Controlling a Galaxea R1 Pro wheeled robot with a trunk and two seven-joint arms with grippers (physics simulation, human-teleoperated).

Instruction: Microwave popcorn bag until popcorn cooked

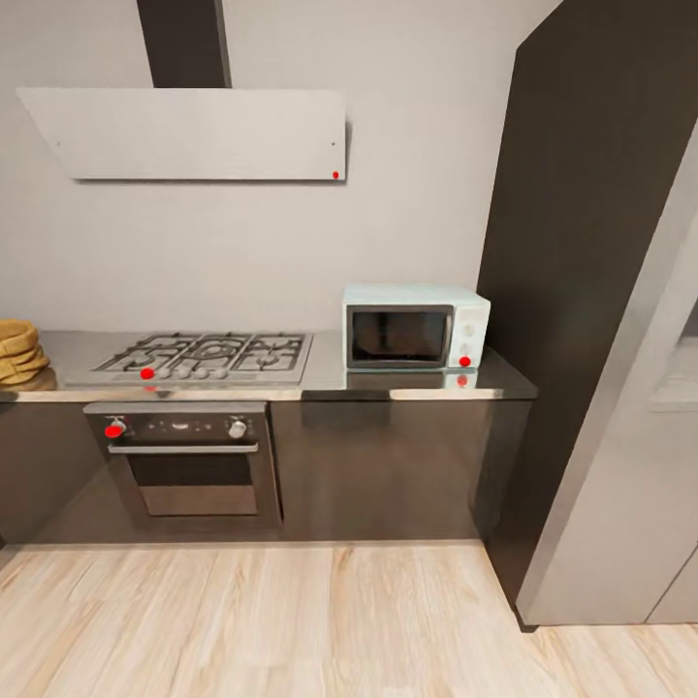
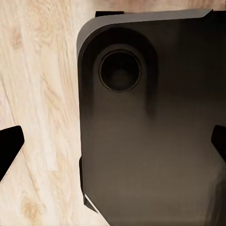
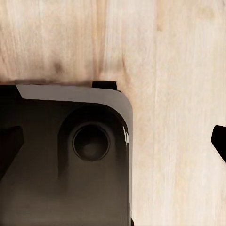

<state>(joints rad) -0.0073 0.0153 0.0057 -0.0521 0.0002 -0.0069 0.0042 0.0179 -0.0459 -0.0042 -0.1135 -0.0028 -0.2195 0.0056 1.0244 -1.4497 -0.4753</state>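
**A:** Where is the microwave?

**B:** In the head view the microwave [image 1: 416, 327] sits right of centre, on the countertop [image 1: 330, 380], close to the slab's right end. Its dark glass door is closed, and a red dot marks the lower part of its side panel.

**A:** What else is along that counter?

**B:** The gas hob [image 1: 206, 355] lies left of centre, apart from the microwave, with the oven [image 1: 182, 458] set into the cabinets directly beneath it. A tan woven object [image 1: 19, 351] shows at the left edge; I cannot tell what it is. A pale range hood [image 1: 189, 133] hangs in the upper left, and a tall dark cabinet [image 1: 591, 242] fills the right side.

**A:** And the grippers?

**B:** In the left wrist view the left gripper [image 2: 113, 146] has its dark fingertips at opposite edges, spread wide with nothing between them, above the robot's dark base [image 2: 150, 132] and the wooden floor [image 2: 37, 94]. The right gripper [image 3: 115, 141] is likewise spread and empty.
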